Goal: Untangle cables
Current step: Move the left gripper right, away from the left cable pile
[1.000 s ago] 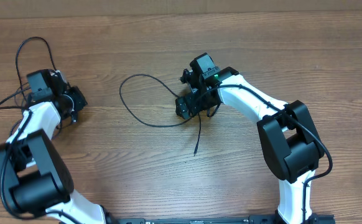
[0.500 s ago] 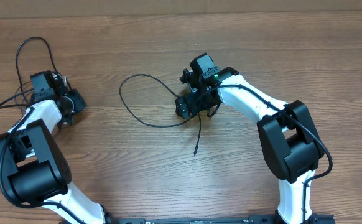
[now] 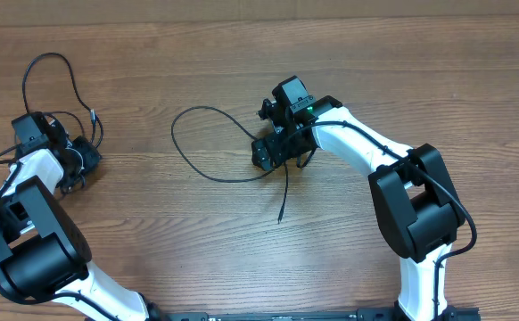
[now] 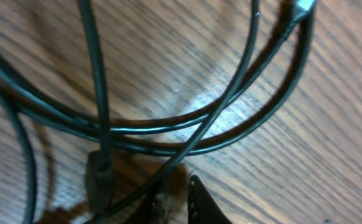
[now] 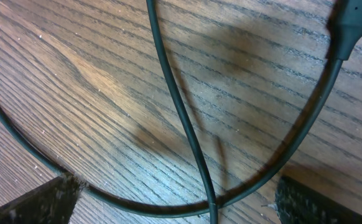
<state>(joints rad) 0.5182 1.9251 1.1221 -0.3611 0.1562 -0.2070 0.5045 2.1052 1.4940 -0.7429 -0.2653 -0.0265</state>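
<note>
From overhead, you have the thin black cords in two groups on the brown wood-grain surface (image 3: 152, 259). One tangle (image 3: 59, 61) loops at the far left beside the left gripper (image 3: 79, 159). A second cord forms a wide open loop (image 3: 201, 108) at the centre, running under the right gripper (image 3: 268, 153), with a straight tail (image 3: 284, 192) pointing toward the near edge. That view hides both sets of fingertips, so go to the wrist cameras for them. Your left wrist view shows several cords (image 4: 168, 121) crossing each other close under the left gripper (image 4: 180, 202). A silver-tipped plug (image 4: 302, 5) lies at the top right and a black plug body (image 4: 99, 177) sits low on the left. The dark fingertips (image 4: 196, 199) stand close together with only a slim gap, and one cord runs right past them. You cannot tell whether it is pinched. Your right wrist view shows the right gripper (image 5: 181, 208) spread wide, its two tips at the bottom corners, holding nothing. One strand (image 5: 175, 99) and a curving strand cross on the surface between the tips, and a black plug (image 5: 349, 25) shows at the top right.
</note>
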